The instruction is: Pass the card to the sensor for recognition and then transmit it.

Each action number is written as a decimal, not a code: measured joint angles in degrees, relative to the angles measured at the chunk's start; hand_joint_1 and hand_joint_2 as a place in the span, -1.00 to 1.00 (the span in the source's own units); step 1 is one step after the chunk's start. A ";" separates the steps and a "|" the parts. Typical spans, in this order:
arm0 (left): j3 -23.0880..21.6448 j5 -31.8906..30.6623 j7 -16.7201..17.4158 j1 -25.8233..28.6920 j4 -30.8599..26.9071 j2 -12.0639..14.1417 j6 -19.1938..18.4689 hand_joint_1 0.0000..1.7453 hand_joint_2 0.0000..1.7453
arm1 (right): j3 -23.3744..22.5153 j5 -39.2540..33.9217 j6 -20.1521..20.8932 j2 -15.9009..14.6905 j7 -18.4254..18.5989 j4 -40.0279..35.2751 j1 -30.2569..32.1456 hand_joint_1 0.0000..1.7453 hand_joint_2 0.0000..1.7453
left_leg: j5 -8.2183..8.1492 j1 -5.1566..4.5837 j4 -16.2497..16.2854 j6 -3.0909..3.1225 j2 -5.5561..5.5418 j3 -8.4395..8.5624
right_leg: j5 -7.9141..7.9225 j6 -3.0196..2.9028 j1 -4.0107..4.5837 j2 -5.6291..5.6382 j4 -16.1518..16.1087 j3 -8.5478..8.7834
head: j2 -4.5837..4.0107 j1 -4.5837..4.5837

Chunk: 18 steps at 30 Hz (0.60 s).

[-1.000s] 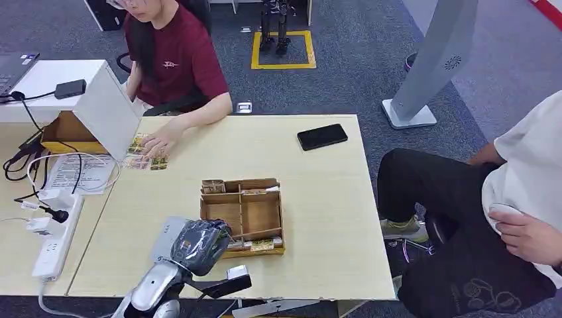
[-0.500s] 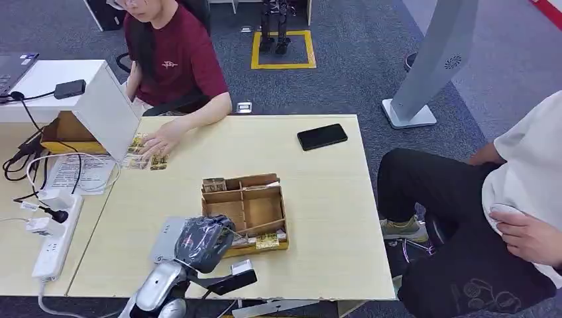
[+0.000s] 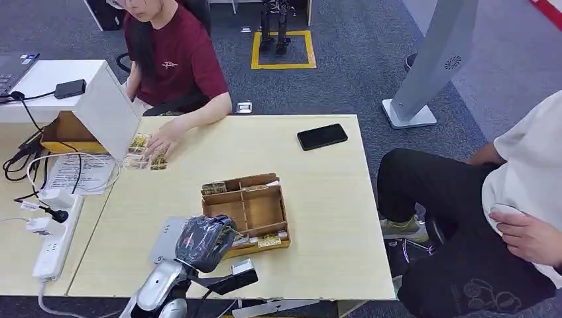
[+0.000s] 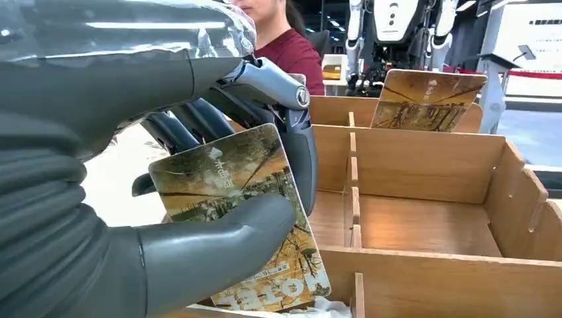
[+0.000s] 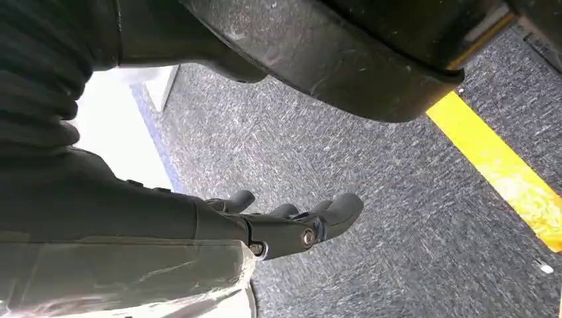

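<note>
- We see the left robot hand (image 4: 199, 199) pinching a card (image 4: 238, 218) between thumb and fingers, at the near left corner of the wooden divided tray (image 3: 248, 212). In the head view that robot hand (image 3: 204, 242) sits over the tray's near left edge.
- The card's lower edge is down in the tray's front slot, with its printed face toward the wrist camera. We can't tell whether it touches the tray floor.
- Another card (image 4: 424, 99) stands tilted against the tray's far wall. More cards (image 3: 262, 243) lie along the front row of the tray.
- The tray sits near the middle of the bench (image 3: 318, 179), closer to the near edge.
- A grey flat device (image 3: 166, 238) lies just left of the tray, partly under the left arm. We can't confirm it's the sensor.
- The right robot hand (image 5: 291, 222) hangs over grey carpet beside a yellow floor line (image 5: 510, 179), fingers loosely apart and holding nothing.
- A person in a red shirt (image 3: 179, 59) sits at the far side of the bench, with a hand (image 3: 162, 140) on a loose spread of cards (image 3: 146, 156) by a white box (image 3: 99, 99).
- A black phone (image 3: 322, 136) lies at the far right of the bench. A second seated person (image 3: 504, 212) is to the right of the bench.
</note>
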 joint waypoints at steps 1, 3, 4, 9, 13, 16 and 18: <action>0.00 0.00 -0.02 0.00 0.00 0.02 0.00 1.00 1.00 | 0.15 0.00 0.00 -0.02 0.00 0.00 0.00 -1.00 1.00 | 0.00 0.00 0.00 0.00 0.00 0.00 | 0.00 0.00 0.00 0.00 0.00 0.00 | 0.00 0.00; 0.00 0.00 -0.13 0.00 0.00 0.02 0.00 1.00 1.00 | 0.39 0.00 0.00 -0.02 0.00 0.00 0.00 -1.00 1.00 | 0.00 0.00 0.00 0.00 0.00 0.00 | 0.00 0.00 0.00 0.00 0.00 0.00 | 0.00 0.00; 0.00 0.00 -0.15 0.00 0.00 0.02 0.00 1.00 1.00 | 0.44 0.00 0.00 -0.02 0.00 0.00 0.00 -1.00 1.00 | 0.00 0.00 0.00 0.00 0.00 0.00 | 0.00 0.00 0.00 0.00 0.00 0.00 | 0.00 0.00; 0.00 0.04 -0.15 0.00 0.00 0.02 0.00 1.00 1.00 | 0.61 0.00 0.00 -0.02 0.00 0.00 0.00 -1.00 1.00 | 0.00 0.00 0.00 0.00 0.00 0.00 | 0.00 0.00 0.00 0.00 0.00 0.00 | 0.00 0.00; 0.02 0.07 -0.17 0.00 0.00 0.02 0.00 1.00 1.00 | 0.68 0.00 0.00 -0.04 0.00 0.00 0.00 -1.00 1.00 | 0.00 0.00 0.00 0.00 0.00 0.00 | 0.00 0.00 0.00 0.00 0.00 0.00 | 0.00 0.00; 0.00 0.07 -0.17 -0.01 0.00 0.02 0.00 1.00 1.00 | 0.70 0.00 0.00 -0.04 0.00 0.00 0.00 -1.00 1.00 | 0.00 0.00 0.00 0.00 0.00 0.00 | 0.00 0.00 0.00 0.00 0.00 0.00 | 0.00 0.00; 0.02 0.20 -0.17 -0.05 0.00 0.00 0.00 1.00 1.00 | 0.76 0.00 0.02 -0.04 0.00 0.00 0.00 -1.00 1.00 | 0.00 0.00 0.00 0.00 0.00 0.00 | 0.00 0.00 0.00 0.00 0.00 0.00 | 0.00 0.00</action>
